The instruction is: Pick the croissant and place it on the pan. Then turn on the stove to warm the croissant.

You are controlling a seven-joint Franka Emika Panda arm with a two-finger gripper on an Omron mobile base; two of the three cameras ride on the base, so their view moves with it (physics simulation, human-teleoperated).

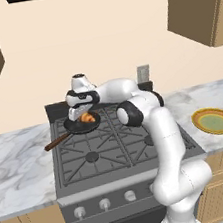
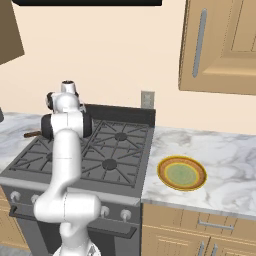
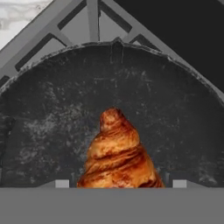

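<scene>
In the left base view the arm reaches forward and to the left over the stove (image 1: 113, 143), its hand turned downward above the pan (image 1: 81, 124) on the back left burner. The gripper (image 1: 84, 116) sits low over the croissant (image 1: 88, 118), which lies inside the pan; the hand covers the fingertips, so how wide they stand is hard to make out here. The pan's long handle (image 1: 56, 141) points toward the front left. A green plate (image 1: 215, 121) with a yellow rim lies on the desk (image 1: 20, 162) to the right of the stove, well apart from the pan. In the right base view the arm's own upper links hide the pan and the croissant; just the end of the handle (image 2: 31, 134) sticks out to the left of the arm, and the plate (image 2: 182, 173) lies on the desk (image 2: 220, 160) beside the stove (image 2: 110, 155). In the hand view the croissant (image 3: 119, 153) rises from the bottom edge, between the two finger tips, over the dark floor of the pan (image 3: 52, 109). Its lower part is cut off, and I cannot tell whether the fingers pinch it or stand just clear of it.
</scene>
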